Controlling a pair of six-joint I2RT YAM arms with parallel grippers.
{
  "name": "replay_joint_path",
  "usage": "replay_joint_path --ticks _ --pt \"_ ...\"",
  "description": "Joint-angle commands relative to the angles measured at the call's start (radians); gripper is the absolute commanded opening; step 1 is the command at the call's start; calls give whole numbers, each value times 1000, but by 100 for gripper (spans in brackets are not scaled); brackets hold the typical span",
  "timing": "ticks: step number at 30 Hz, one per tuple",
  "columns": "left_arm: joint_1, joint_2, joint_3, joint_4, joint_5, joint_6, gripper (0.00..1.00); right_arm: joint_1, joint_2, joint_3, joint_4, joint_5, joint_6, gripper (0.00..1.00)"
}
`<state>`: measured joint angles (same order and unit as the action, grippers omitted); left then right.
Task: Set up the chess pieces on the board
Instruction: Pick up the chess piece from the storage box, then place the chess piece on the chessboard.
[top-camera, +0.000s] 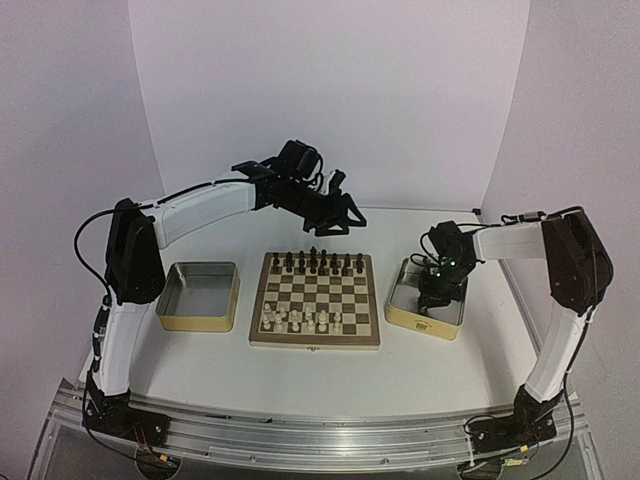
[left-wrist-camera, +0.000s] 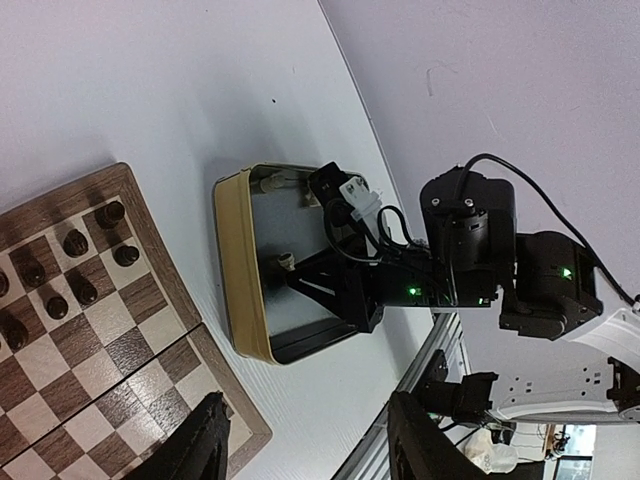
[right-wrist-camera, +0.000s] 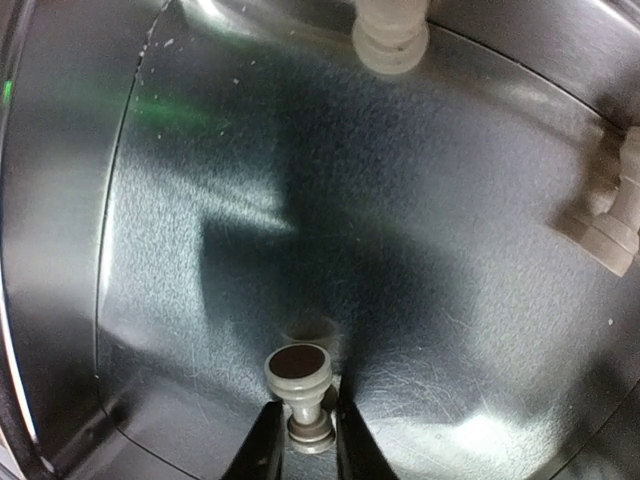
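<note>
The board (top-camera: 314, 343) lies mid-table, with cream-white chess pieces (top-camera: 300, 318) along its near rows and dark figures (top-camera: 315, 262) along the far rows. My right gripper (right-wrist-camera: 305, 430) is down inside the right tin (top-camera: 425, 320) and shut on one cream piece (right-wrist-camera: 300, 375). It grips the piece by its stem, and the dark felt base faces the camera. Two more cream pieces (right-wrist-camera: 390, 40) (right-wrist-camera: 605, 215) lie on the tin floor. My left gripper (left-wrist-camera: 310, 440) hangs open and empty above the table beyond the board's far right corner (left-wrist-camera: 170, 270).
A second tin (top-camera: 198, 320) with yellowish sides sits left of the board and looks empty. The right arm (left-wrist-camera: 460, 250) reaches into the right tin (left-wrist-camera: 232, 270) from the table's right edge. White walls close in the back and sides.
</note>
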<state>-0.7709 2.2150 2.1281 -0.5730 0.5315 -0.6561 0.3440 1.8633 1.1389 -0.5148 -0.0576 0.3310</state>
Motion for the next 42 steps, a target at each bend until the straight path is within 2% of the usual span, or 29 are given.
replay_joint_path --ticks 1,6,8,13,18,26,33,37,42 --pt "2 8 37 30 27 -15 53 12 22 15 4 1 -44 14" --pt "9 14 38 31 48 -40 53 11 18 28 -8 9 -83 2" --pt "13 14 33 35 68 -56 53 12 -12 40 -24 17 -98 0" --pt "39 10 -9 89 173 -128 54 12 -118 74 -58 -27 -144 0" --pt "47 46 25 82 290 -162 57 11 -186 142 -112 -145 -201 0" --pt "50 48 0 109 467 -174 57 43 -194 301 -211 -377 -282 0" --pt "67 13 -70 181 557 -233 57 136 -128 402 -251 -408 -322 0" --pt "67 26 -63 144 555 -228 55 182 -100 440 -263 -403 -322 0" --pt "67 10 -93 214 562 -261 51 214 -76 460 -266 -397 -322 0"
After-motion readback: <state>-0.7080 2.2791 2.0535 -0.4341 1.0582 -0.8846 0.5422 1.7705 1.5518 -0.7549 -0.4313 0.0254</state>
